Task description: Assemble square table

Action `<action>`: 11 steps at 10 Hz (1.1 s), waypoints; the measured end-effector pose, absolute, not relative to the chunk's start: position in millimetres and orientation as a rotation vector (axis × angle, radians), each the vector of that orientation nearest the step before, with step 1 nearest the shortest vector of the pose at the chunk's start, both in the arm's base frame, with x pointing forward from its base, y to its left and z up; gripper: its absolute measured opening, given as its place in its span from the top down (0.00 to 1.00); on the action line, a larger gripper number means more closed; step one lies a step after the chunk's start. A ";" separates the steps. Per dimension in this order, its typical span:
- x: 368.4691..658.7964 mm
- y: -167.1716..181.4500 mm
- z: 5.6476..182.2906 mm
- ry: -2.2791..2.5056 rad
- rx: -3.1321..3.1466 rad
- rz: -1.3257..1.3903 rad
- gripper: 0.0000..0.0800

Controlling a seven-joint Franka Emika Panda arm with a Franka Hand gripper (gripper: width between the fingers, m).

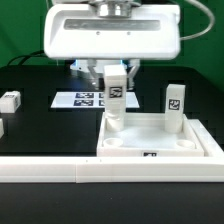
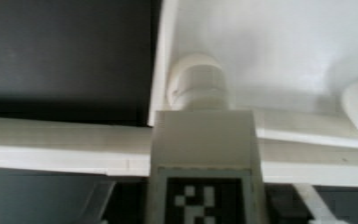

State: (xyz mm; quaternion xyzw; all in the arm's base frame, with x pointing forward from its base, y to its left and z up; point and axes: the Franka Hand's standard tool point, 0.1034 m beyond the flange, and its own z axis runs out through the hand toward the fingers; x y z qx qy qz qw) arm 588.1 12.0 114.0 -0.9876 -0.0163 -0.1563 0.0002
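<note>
No text is readable, only black-and-white tags (image 1: 116, 91) on leg blocks (image 1: 174, 103), tabletop (image 1: 160, 146), marker board (image 1: 72, 99).

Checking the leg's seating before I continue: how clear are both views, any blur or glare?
Exterior view: fairly sharp, tabletop evenly lit, no strong glare. Wrist view: soft throughout, the leg and its tag blurred, white surfaces nearly washed out.

A robotics lab is indicated. A marker board (image 1: 80, 99) is fixed on the black desk (image 1: 40, 125), and a green backdrop (image 1: 208, 60) is seen behind.
</note>
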 end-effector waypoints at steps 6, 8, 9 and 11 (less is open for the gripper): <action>590.9 38.1 105.0 -0.005 -3.083 -0.506 0.64; 600.5 58.6 101.3 -0.044 -3.072 -0.523 0.64; 604.7 61.6 100.2 -0.057 -3.071 -0.536 0.64; 607.3 66.2 99.3 -0.071 -3.070 -0.537 0.64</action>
